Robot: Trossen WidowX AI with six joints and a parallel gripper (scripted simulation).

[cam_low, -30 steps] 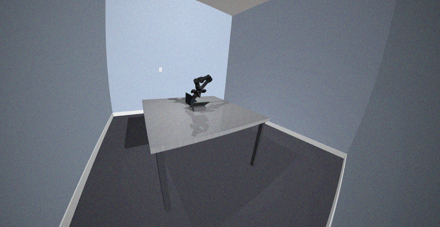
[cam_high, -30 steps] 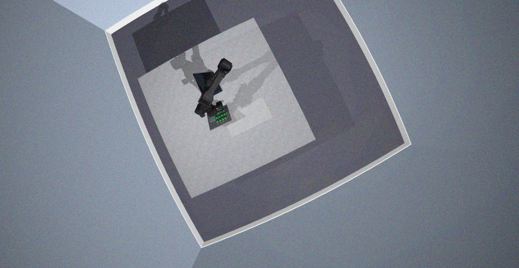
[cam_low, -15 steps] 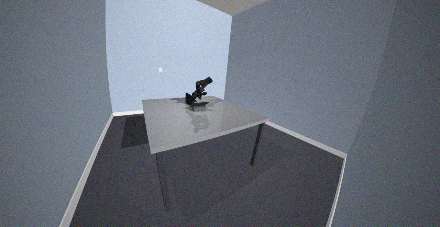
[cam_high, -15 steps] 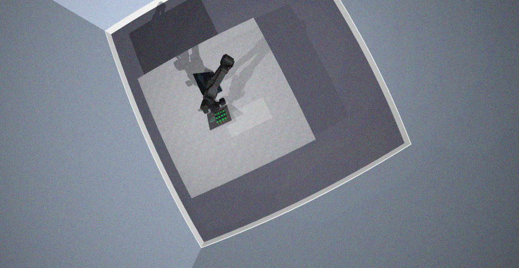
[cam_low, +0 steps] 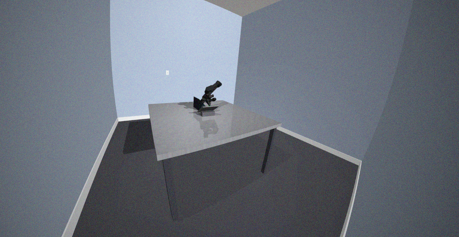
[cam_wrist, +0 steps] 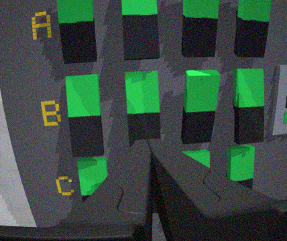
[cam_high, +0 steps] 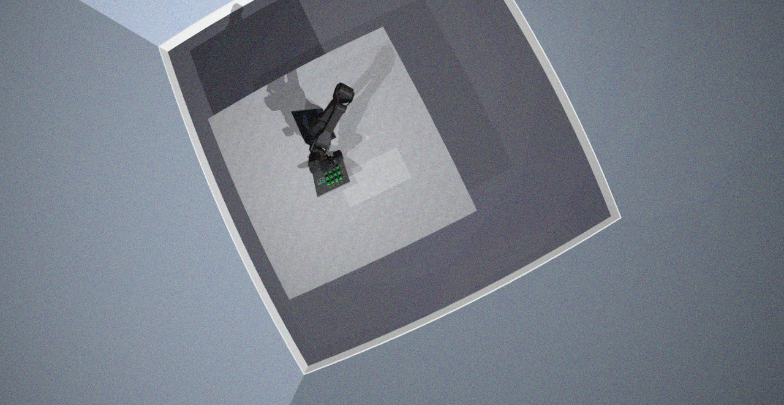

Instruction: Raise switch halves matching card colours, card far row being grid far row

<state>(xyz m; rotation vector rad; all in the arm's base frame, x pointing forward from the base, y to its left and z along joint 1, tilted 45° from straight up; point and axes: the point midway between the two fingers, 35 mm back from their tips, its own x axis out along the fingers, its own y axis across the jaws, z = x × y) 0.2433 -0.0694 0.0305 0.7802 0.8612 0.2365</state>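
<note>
The tilted panel [cam_high: 320, 190] [cam_low: 210, 108] [cam_wrist: 16, 67] bears green and dark switches. My gripper [cam_low: 209, 104] [cam_wrist: 147, 150] is shut, empty, its tips at the near edge of switch B2 [cam_wrist: 143, 97]; contact is unclear. In the wrist view, switch B3 [cam_wrist: 202, 95] shows a bright far edge, as if its green half is raised. Switches B1 [cam_wrist: 83, 97] and B4 [cam_wrist: 249, 88] show lighter green faces; their tilt is hard to tell. Row A is cut off at the top. Fingers hide much of row C. The card [cam_wrist: 280, 114] [cam_high: 321, 181] shows green-dark, dark-green, green-dark in its two visible columns, far row first.
The panel stands on the pale table [cam_high: 263, 210] [cam_low: 179, 129], close in front of the arm [cam_high: 329, 120] [cam_low: 210, 89]. A dark upright plate [cam_high: 302, 122] [cam_low: 196, 103] stands beside the arm's base. Shadows of the arm fall across the table.
</note>
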